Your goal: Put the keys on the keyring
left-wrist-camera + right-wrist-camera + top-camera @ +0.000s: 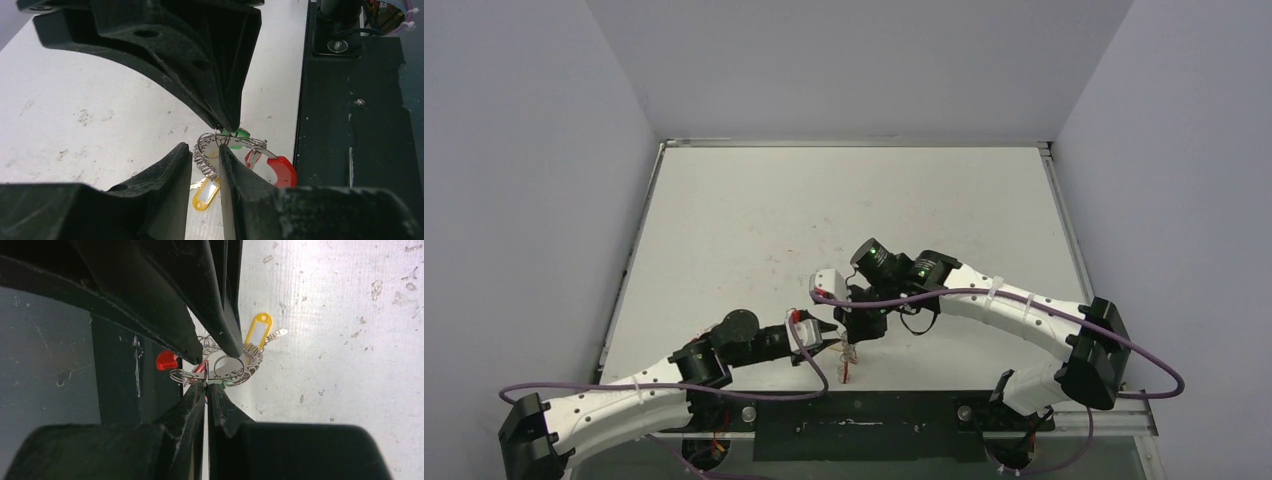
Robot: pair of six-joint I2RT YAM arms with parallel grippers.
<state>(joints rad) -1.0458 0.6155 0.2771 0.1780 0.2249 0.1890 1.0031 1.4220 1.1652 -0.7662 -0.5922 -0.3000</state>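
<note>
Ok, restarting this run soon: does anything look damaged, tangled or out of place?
Nothing broken. The keyring and tagged keys are bunched in one tangle between the left hand and right hand, at the table's near edge. Its top is scuffed.

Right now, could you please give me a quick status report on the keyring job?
Left gripper part open at the keyring coil. Right gripper pinching its wire by the green tag. Yellow tag and red tag bunched alongside. No obstruction seen.
</note>
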